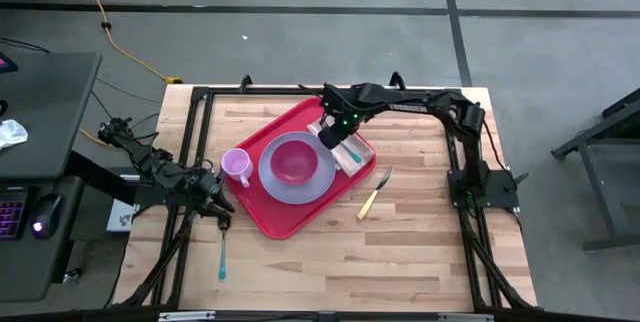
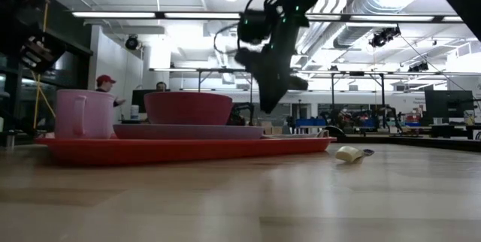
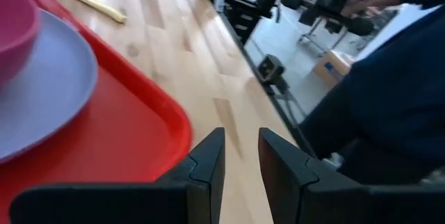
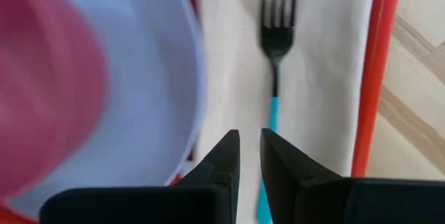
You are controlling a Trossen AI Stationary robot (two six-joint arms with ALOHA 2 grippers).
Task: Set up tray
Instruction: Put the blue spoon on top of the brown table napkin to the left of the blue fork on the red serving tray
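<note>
The red tray (image 1: 285,224) lies mid-table and carries a lavender plate (image 1: 275,182) with a magenta bowl (image 1: 293,162) on it. A pink cup (image 1: 236,166) stands on the tray's left part. A white napkin (image 4: 327,78) lies along its right side, and a teal-handled fork (image 4: 276,36) rests flat on the napkin. My right gripper (image 4: 250,135) hangs above the fork's handle, pointing steeply down. Its fingers stand slightly apart with nothing between them. My left gripper (image 3: 241,144) waits open beside the tray's near left corner (image 3: 132,120).
A yellow-handled knife (image 1: 372,197) lies on the wood right of the tray. A teal-handled spoon (image 1: 223,254) lies near the table's front left, just below my left gripper (image 1: 226,220). A person in dark clothes (image 3: 389,99) stands beyond the table's edge.
</note>
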